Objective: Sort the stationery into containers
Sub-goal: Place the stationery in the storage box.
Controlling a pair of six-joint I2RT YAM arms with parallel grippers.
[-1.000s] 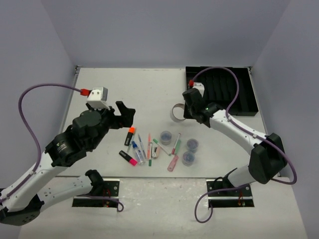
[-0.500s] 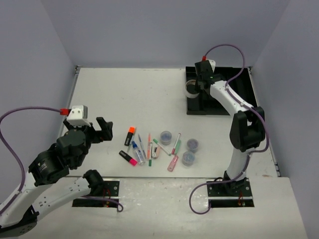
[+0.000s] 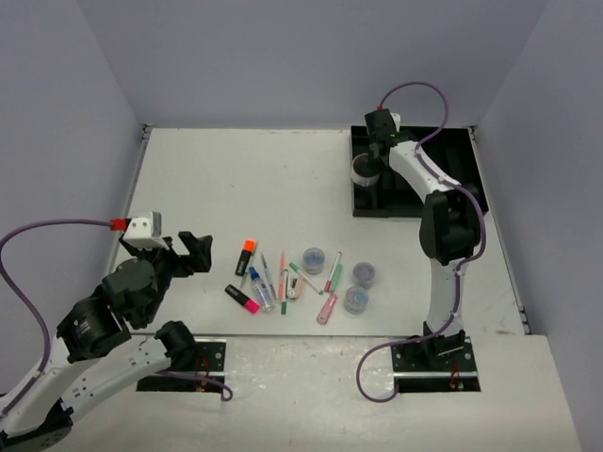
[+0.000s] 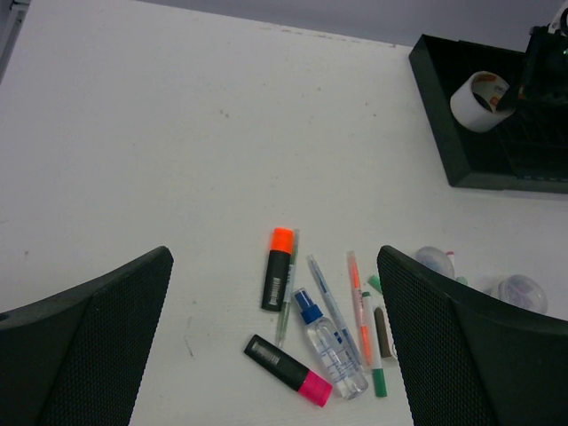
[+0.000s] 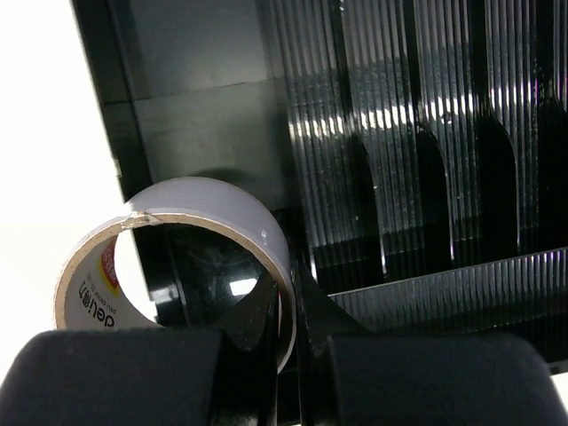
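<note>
Over the left-hand edge of the flat black plastic compartment tray, my right gripper pinches the wall of the pale grey tape roll, one finger inside the ring and one outside. I can't tell whether the roll touches the tray. My left gripper hangs with its jaws spread wide above the white table. Well below it and to the right lie the orange-capped black highlighter, the pink-capped black highlighter, the thin coloured pens and the three round bluish-lidded tubs, all well apart from the tray.
</note>
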